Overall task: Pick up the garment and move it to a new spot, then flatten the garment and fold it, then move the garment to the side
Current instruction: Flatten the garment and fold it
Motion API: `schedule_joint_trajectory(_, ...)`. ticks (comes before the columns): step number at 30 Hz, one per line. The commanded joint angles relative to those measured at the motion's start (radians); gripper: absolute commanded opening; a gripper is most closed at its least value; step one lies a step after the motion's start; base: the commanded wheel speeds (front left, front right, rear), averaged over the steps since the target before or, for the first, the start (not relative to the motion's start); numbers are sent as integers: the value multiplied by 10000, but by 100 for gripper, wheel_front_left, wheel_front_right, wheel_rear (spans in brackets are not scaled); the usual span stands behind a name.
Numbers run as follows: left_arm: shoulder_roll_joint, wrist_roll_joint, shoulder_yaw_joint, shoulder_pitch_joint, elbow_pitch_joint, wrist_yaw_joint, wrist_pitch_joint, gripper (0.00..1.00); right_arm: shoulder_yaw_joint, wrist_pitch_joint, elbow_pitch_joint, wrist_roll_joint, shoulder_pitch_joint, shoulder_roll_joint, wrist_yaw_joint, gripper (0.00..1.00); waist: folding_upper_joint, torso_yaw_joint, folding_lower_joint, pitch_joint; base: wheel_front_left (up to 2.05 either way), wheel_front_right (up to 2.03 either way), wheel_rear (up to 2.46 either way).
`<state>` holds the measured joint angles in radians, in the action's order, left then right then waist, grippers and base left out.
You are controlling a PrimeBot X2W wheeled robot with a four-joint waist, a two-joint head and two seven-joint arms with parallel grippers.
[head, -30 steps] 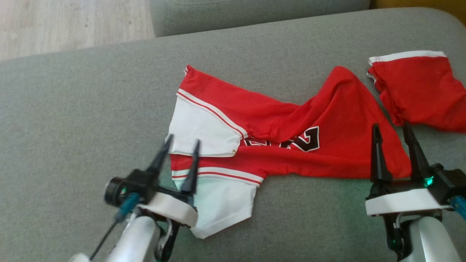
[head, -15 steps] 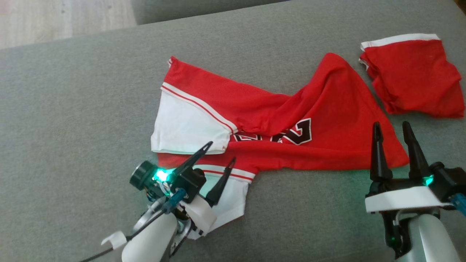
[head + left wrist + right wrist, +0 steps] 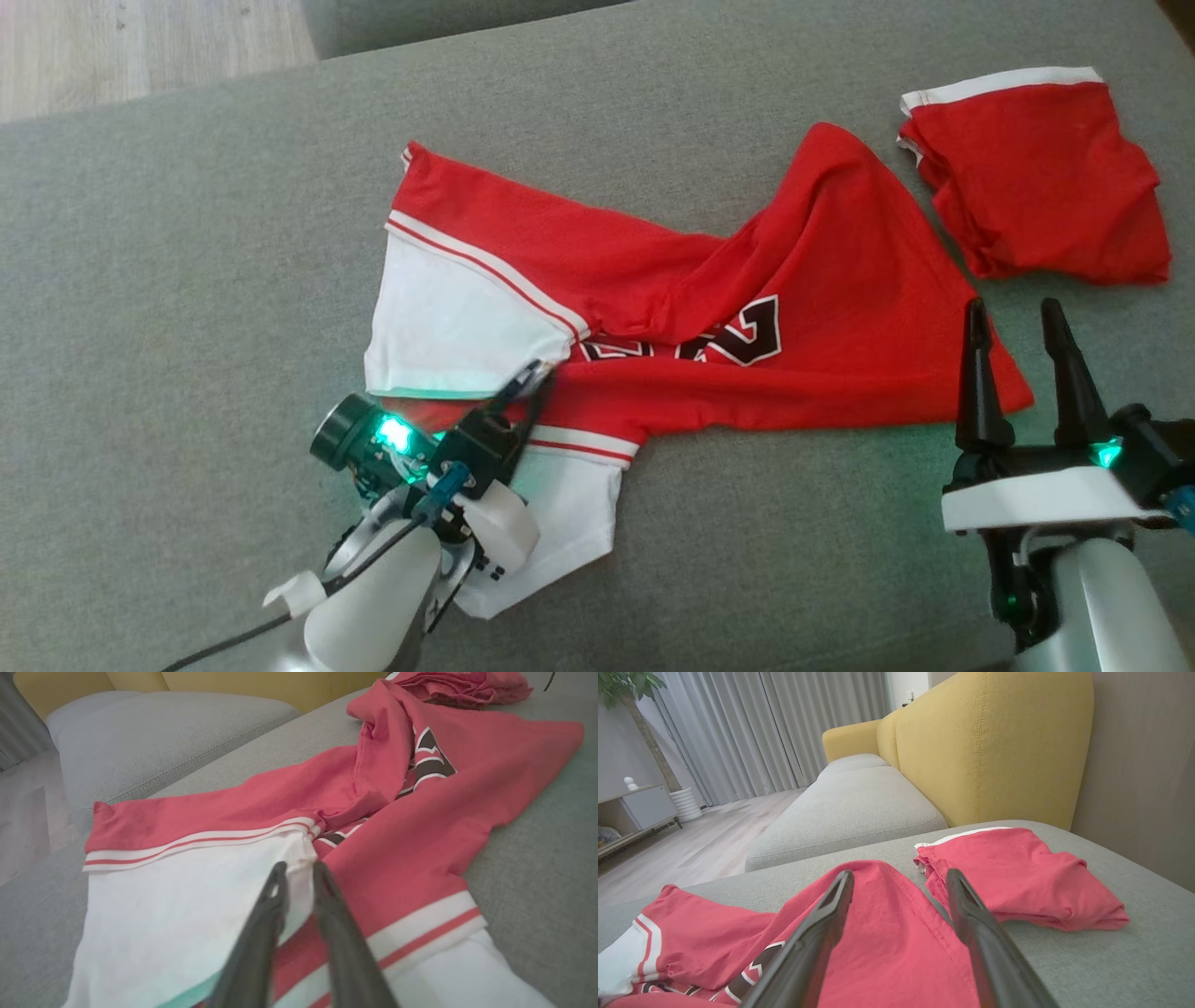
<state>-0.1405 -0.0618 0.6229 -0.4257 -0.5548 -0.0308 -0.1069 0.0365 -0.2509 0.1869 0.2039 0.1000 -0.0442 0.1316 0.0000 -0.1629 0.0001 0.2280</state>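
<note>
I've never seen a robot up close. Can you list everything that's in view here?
Red jersey with white sleeves and black lettering: one, red and white, crumpled across the cushion's middle.
Folded red cloth with a white band: one, red, at the cushion's far right.
Grey fabric sofa cushion: one, grey, under both cloths.
Second grey seat cushion: one, grey, beyond it.
Yellow sofa back: one, yellow, behind the cushions.
Pale wooden floor: one, light brown, past the cushion.
Grey curtains: one set, grey, far wall.
Left gripper: one, dark, fingers nearly together at a white sleeve's hem.
Right gripper: one, dark, open, by the jersey's right corner.
</note>
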Motion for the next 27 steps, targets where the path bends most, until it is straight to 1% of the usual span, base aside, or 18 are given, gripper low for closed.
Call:
schedule_joint_trajectory(1, -96, -42, -252, -421, 228, -7, -98, 0, -192, -107, -292, 35, 253, -60, -9, 100, 0, 17, -1, -18, 0, 0, 0)
schedule_joint_trajectory(8, -77, -231, -220, -425, 547, -55, -171, 0, -114, -108, -245, -49, 192, -60, -9, 100, 0, 158, -1, -164, 0, 0, 0)
schedule_joint_trajectory(12, -314, -273, -321, -710, 1011, -101, -12, 0, -142, -108, -204, -94, 241, -60, -9, 100, 0, 168, -1, -202, 0, 0, 0)
schedule_joint_trajectory(16, -768, -263, -481, -1539, 1484, -344, 452, 0, -266, -108, -220, -52, 334, -60, -9, 100, 0, 36, -1, -113, 0, 0, 0)
schedule_joint_trajectory(20, -1299, -309, -717, -3014, 1675, -658, 1132, 0, -437, -108, -237, 57, 456, -60, -9, 100, 0, -242, -1, 146, 0, 0, 0)
schedule_joint_trajectory(23, -1779, -427, -861, -4302, 1392, -845, 1707, 0, -609, -108, -243, 214, 622, -60, -9, 100, 0, -575, -1, 439, 0, 0, 0)
schedule_joint_trajectory(27, -2504, -623, -769, -5898, 546, -968, 2430, 0, -877, -108, -272, 494, 846, -60, -9, 100, 0, -1100, -1, 907, 0, 0, 0)
